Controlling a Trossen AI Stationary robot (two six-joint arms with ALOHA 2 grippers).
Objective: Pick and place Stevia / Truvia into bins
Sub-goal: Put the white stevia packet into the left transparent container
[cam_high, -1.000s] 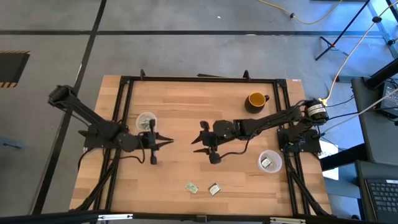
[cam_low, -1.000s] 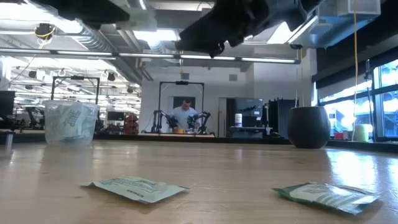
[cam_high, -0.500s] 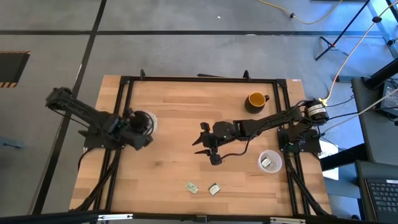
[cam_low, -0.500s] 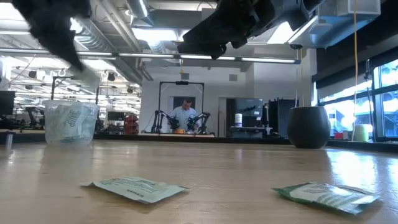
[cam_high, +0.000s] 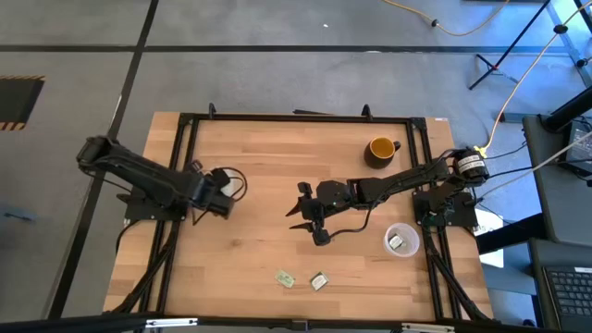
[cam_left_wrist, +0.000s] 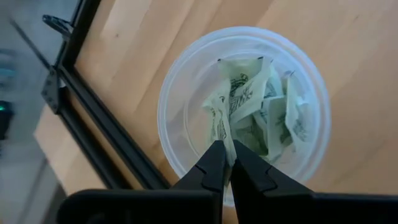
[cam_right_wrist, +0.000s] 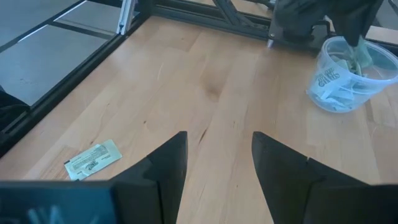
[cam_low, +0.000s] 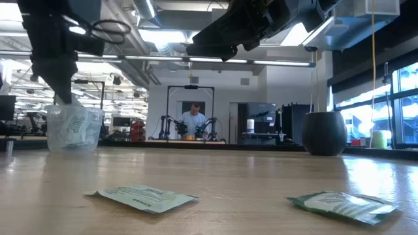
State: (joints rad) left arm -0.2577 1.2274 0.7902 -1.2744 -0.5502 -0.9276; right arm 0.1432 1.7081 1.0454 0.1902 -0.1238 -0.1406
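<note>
While over cup [cam_left_wrist: 186, 93], left end effector [cam_left_wrist: 226, 163] pinching packet [cam_left_wrist: 221, 121].

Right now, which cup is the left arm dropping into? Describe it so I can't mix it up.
On the wooden table, go to the left side by the black frame rail. The clear cup sits under the left tool, which pinches a packet. It is the fuller cup; the other cup sits far right.

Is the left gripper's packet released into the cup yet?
No: the left gripper fingers pinch a packet above the cup.
</note>
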